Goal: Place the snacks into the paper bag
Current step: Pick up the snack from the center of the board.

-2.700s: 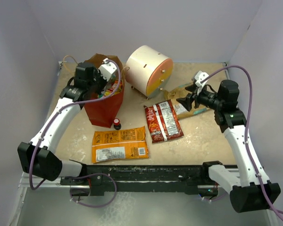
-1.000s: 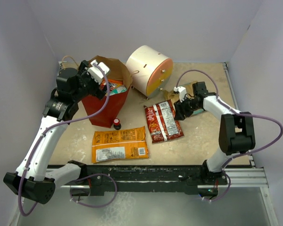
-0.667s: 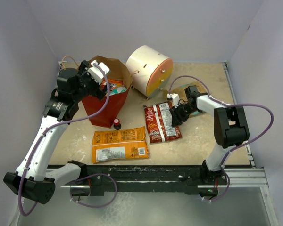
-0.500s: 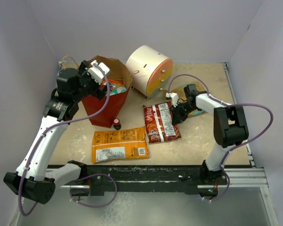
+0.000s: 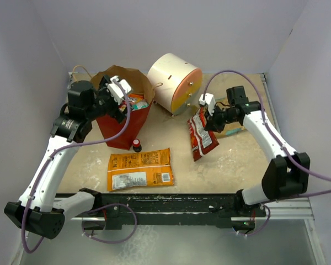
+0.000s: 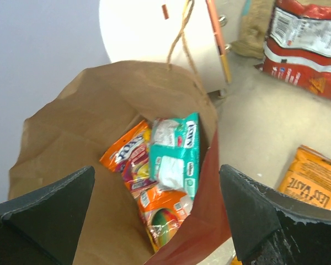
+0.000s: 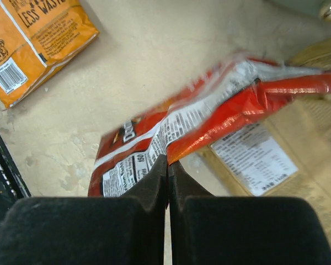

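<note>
My right gripper [image 5: 208,118] [image 7: 168,160] is shut on an edge of the dark red packet [image 5: 201,135] [image 7: 209,118], which hangs tilted above the table. The red paper bag [image 5: 124,127] stands upright at the left, its brown inside [image 6: 71,138] holding a teal packet [image 6: 176,152] and small orange and red packets [image 6: 129,157]. My left gripper [image 5: 115,96] [image 6: 157,171] hovers open over the bag's mouth. A large orange packet [image 5: 140,168] [image 7: 33,38] lies flat near the front. A tan-brown packet [image 5: 230,130] [image 7: 287,160] lies under the right arm.
A cream cylindrical drawer unit [image 5: 174,83] [image 6: 154,33] stands behind the bag and the held packet. A tiny dark bottle with a red cap [image 5: 137,145] stands at the bag's foot. A black rail [image 5: 182,201] runs along the near edge. Walls close in on three sides.
My right gripper shut on the dark red packet's edge and lifted it off the table, up and to the right. The left gripper opened and rose over the bag.
</note>
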